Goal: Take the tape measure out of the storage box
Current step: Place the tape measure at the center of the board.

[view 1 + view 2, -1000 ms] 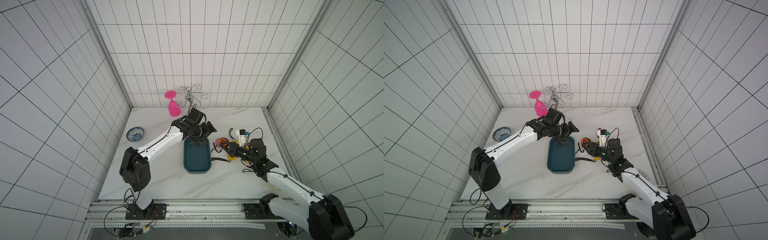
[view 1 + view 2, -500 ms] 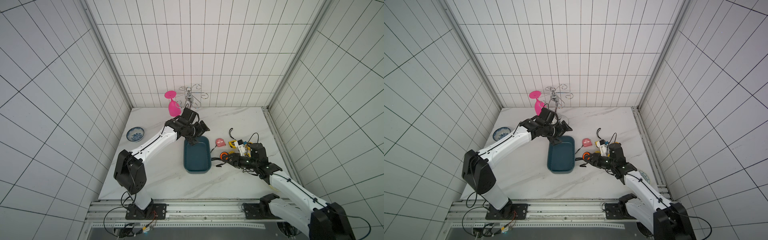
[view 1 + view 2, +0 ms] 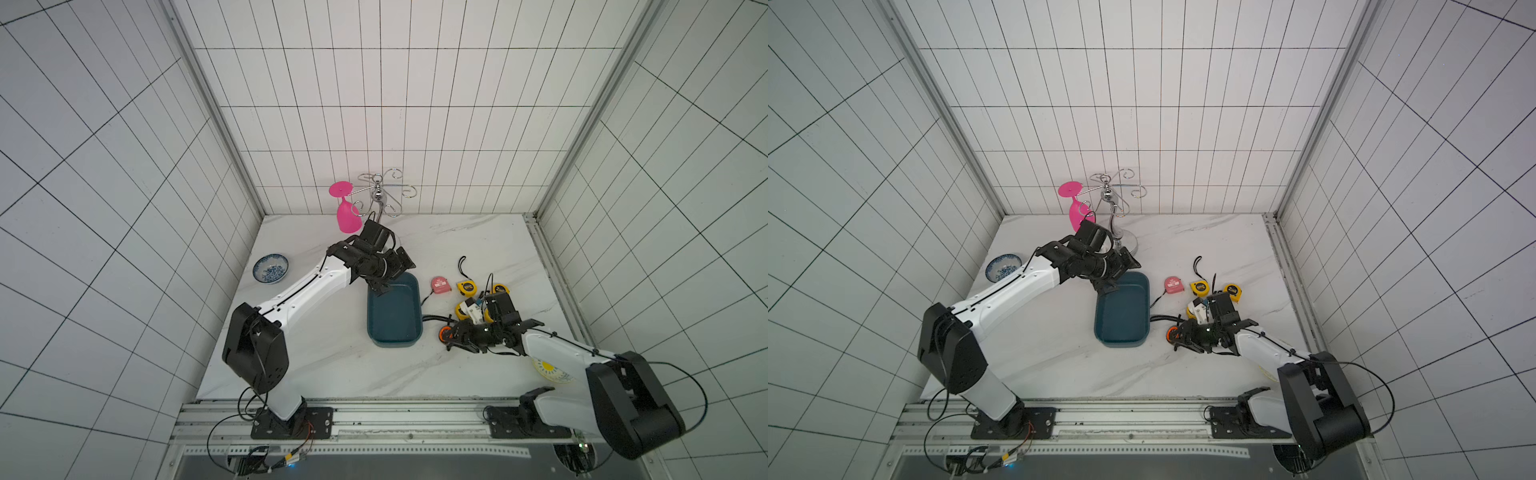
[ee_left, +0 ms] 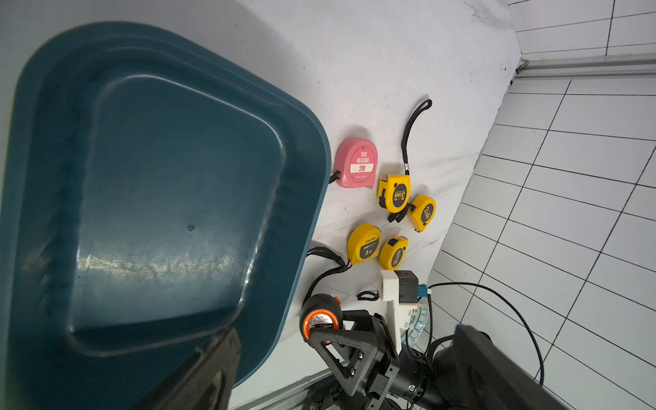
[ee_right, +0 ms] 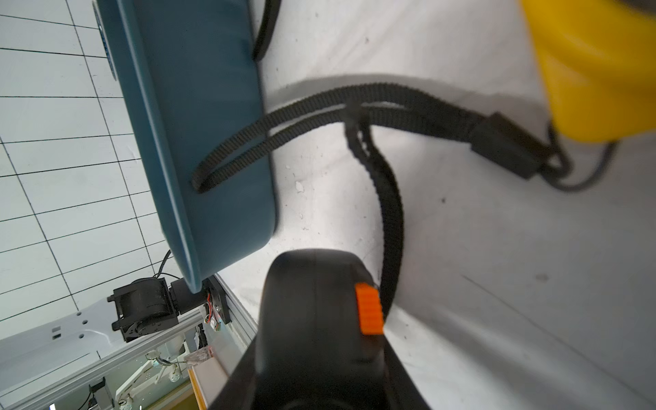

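Pink case [image 4: 356, 164] reading "TAPE MEASURE 2M", right tool [image 3: 453, 337] gripping black-orange tape measure [image 4: 319, 313], left tool [image 3: 392, 275] wide

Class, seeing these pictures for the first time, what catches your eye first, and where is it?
The empty teal storage box sits mid-table, with one pink tape measure and four yellow tape measures clustered on its right. The right gripper is shut on a black-and-orange tape measure beside the box's near corner; the open left gripper hangs over its far end. At the back, a pink goblet hangs upside down from a chrome rack.
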